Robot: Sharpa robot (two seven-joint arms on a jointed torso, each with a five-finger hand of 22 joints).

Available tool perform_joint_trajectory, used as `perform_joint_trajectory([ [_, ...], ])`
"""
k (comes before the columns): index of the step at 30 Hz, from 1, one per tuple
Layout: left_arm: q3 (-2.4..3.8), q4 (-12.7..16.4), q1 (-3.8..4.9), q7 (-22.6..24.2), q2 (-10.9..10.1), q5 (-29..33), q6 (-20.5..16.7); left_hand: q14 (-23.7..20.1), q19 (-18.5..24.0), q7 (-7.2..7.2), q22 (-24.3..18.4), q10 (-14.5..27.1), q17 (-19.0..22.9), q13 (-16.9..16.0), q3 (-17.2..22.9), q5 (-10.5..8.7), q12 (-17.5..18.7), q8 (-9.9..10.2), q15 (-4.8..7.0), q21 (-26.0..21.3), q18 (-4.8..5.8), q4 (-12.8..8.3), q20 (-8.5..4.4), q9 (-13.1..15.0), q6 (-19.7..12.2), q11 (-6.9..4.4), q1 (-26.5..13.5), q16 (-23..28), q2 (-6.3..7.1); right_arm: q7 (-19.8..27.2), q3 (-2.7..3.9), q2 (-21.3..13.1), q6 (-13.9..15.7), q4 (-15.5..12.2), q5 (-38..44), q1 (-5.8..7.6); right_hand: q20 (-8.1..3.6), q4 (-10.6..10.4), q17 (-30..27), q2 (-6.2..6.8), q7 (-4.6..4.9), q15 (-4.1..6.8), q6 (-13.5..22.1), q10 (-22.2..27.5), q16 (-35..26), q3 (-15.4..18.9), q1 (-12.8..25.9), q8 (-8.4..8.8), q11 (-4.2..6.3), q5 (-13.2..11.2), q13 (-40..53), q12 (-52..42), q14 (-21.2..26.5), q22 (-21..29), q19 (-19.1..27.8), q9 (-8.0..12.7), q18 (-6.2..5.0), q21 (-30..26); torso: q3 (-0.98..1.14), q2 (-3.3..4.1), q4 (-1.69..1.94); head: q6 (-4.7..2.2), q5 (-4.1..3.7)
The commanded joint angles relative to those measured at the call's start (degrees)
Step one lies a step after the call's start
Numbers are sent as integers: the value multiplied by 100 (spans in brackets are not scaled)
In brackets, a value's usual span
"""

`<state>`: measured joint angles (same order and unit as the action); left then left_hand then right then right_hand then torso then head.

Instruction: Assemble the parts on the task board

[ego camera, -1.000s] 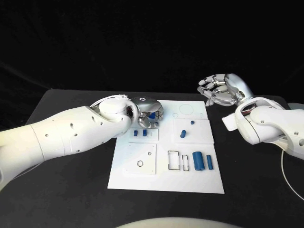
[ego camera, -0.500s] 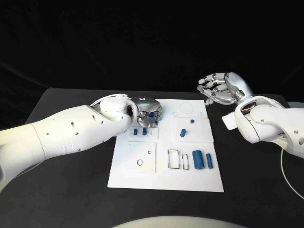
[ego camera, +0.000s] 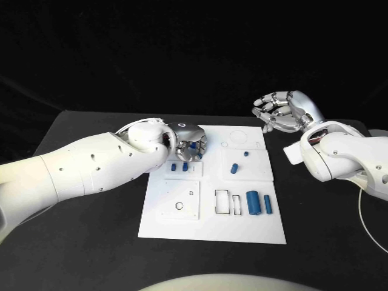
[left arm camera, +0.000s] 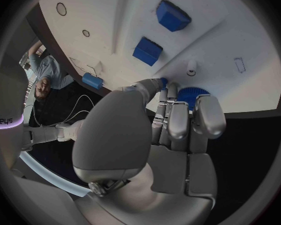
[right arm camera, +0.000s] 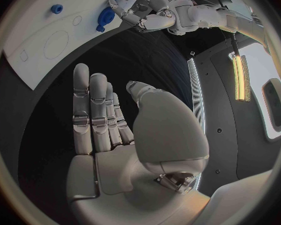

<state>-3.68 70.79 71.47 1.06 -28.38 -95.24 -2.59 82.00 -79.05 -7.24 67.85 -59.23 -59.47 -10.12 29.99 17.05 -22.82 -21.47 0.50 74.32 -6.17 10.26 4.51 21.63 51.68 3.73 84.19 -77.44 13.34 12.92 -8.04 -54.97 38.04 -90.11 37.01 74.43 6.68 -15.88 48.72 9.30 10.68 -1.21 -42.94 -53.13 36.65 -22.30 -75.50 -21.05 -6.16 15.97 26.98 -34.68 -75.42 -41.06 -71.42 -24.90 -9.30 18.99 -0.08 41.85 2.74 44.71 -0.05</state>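
On the black surface [ego camera: 89, 242] in the head view, the white task board [ego camera: 213, 227] lies in the middle. The left hand [ego camera: 187, 140] is lowered over the board's far left corner, fingers curled down around a blue part that is mostly hidden under the palm. Just nearer the robot than that hand, two small blue blocks [ego camera: 178, 167] sit side by side on the board. A small blue peg [ego camera: 245, 154] and a short blue cylinder [ego camera: 234, 168] lie near the board's middle right. Two larger blue cylinders [ego camera: 259, 204] lie parallel near the right edge, beside two empty rectangular outlines [ego camera: 227, 204]. The right hand [ego camera: 284, 114] is raised off the board's far right corner, fingers loosely curved and holding nothing.

Left wrist view: the left hand [left arm camera: 150, 150] pinches a small blue part between its thumb and fingertips, over the board, with a round blue ribbed part [left arm camera: 192, 93] behind the fingers. The two blue blocks [left arm camera: 159, 32] lie beyond the fingertips.

Right wrist view: the right hand [right arm camera: 125, 140] is empty, fingers [right arm camera: 93, 110] extended and close together, above the dark surface beside the board's edge [right arm camera: 34, 55]. The left hand [right arm camera: 140, 10] shows at a distance over the board.
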Motion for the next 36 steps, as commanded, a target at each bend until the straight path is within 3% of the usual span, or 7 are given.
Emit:
perform_joint_trajectory([
  [1,-12,-13,-15,128,18,-23,39,25,-85,19,113,-175,7,-3,68,-37,7,-27,41,91,125,-33,-13,5,151,-40,-20,-26,-67,50,0,6,-46,-8,19,-3,31,-38,10,15,15,-15,35,-52,-24,-6,64,-13,5,36,-16,40,36,7,-13,8,-103,-31,0,2,3,3,9],
  [18,-56,-125,-58,153,85,-3,18,31,-94,-62,166,-360,108,191,253,-162,642,267,-22,135,137,-159,22,-108,137,50,-228,-21,14,53,1,-6,-40,-31,19,-3,31,-39,13,12,14,-15,31,-59,-25,-6,67,-15,7,38,-24,44,36,8,-14,8,-103,-32,6,-5,-10,29,6],
  [24,-62,-114,-66,218,58,57,-210,32,-99,-78,185,-488,122,221,341,-151,775,290,-35,150,139,-240,39,-111,234,64,-207,-30,-23,55,1,-4,-42,-33,19,-3,31,-39,13,12,14,-15,31,-59,-25,-6,67,-15,7,38,-24,44,36,8,-14,8,-103,-32,2,-8,-7,23,-2],
  [36,33,156,-71,319,-164,468,-634,31,-141,-139,261,-600,192,249,398,-156,913,322,-60,208,156,-280,60,-121,332,97,-263,-19,-32,58,1,10,-46,-15,19,-3,31,-39,13,12,14,-15,31,-59,-25,-6,67,-15,7,38,-24,44,36,8,-14,8,-103,-32,2,-11,0,-8,14],
])
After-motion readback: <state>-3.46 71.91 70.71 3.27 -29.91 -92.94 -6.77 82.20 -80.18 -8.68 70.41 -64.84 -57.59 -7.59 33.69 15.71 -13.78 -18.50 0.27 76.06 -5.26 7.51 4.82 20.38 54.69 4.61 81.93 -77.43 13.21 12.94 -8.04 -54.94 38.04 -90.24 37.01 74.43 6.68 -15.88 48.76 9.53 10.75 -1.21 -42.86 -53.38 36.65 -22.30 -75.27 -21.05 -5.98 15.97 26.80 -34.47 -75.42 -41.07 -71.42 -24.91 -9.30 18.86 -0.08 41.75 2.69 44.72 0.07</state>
